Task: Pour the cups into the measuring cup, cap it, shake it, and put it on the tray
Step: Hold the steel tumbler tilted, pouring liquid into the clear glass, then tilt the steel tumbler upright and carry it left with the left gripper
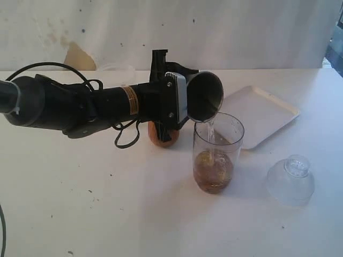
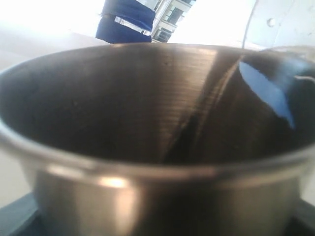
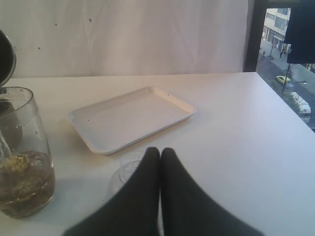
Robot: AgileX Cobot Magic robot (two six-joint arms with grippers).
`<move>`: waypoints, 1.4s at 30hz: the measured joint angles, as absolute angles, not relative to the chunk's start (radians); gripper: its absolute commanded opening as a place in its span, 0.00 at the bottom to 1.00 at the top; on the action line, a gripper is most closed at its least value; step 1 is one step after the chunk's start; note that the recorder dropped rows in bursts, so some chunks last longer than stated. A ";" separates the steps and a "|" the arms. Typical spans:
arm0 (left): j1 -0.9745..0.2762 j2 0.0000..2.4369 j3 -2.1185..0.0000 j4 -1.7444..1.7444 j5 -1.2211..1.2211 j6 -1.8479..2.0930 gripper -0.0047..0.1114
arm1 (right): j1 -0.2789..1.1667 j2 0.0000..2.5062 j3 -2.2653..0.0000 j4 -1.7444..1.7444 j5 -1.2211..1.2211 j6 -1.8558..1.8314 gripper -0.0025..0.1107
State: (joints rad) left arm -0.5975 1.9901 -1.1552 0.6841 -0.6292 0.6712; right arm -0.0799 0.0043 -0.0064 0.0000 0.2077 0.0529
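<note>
My left gripper (image 1: 185, 104) is shut on the stainless-steel tumbler (image 1: 206, 96), tipped on its side over the measuring cup (image 1: 217, 152). A thin clear stream runs from its rim into the brownish liquid at the bottom. The tumbler's inside (image 2: 157, 108) fills the left wrist view and hides the jaws. Behind the gripper, the brown wooden cup (image 1: 163, 136) stands on the table. The white tray (image 1: 260, 113) lies empty at the back right. My right gripper (image 3: 160, 153) is shut with nothing in it, above a clear domed cap (image 3: 129, 167); the measuring cup (image 3: 22, 157) and tray (image 3: 130, 118) also show there.
The clear domed cap (image 1: 292, 179) sits on the table to the right of the measuring cup. A frosted translucent cup (image 1: 117, 68) stands at the back by the wall. The left arm (image 1: 69, 104) and its cables stretch across the table's left half.
</note>
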 measured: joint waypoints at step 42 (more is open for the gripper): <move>-0.502 1.804 -0.867 0.327 -0.875 -0.094 0.04 | -0.080 0.004 -0.006 0.000 0.208 0.053 0.02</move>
